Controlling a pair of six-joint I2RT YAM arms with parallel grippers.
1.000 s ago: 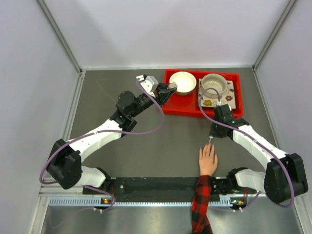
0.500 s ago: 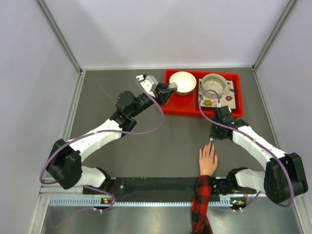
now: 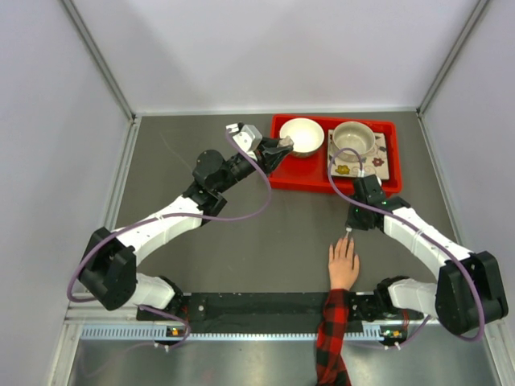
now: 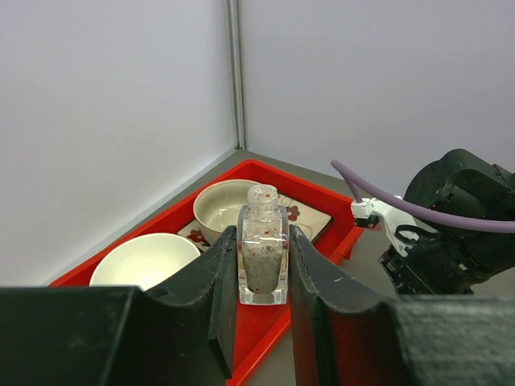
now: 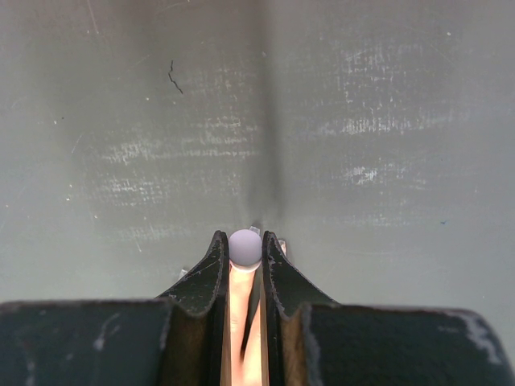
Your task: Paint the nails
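Observation:
A light-skinned hand (image 3: 344, 264) with a red-and-black plaid sleeve (image 3: 331, 338) lies flat on the grey table, fingers pointing away. My right gripper (image 3: 348, 228) hovers right over the fingertips, shut on the polish brush's round pale cap (image 5: 245, 249). In the right wrist view, skin-coloured fingers (image 5: 240, 322) show between the jaws and tiny pale nail tips (image 5: 281, 242) peek out beside them. The brush tip is hidden. My left gripper (image 3: 282, 145) is over the red tray's left edge, shut on the uncapped, clear polish bottle (image 4: 262, 257), held upright.
A red tray (image 3: 310, 181) at the back right holds a cream bowl (image 3: 302, 136), a second bowl (image 3: 354, 138) and a flowered square plate (image 3: 376, 163). Grey walls stand around the table. My right arm shows in the left wrist view (image 4: 451, 225).
My right gripper has edged slightly towards the fingertips. The left arm and the hand have stayed still.

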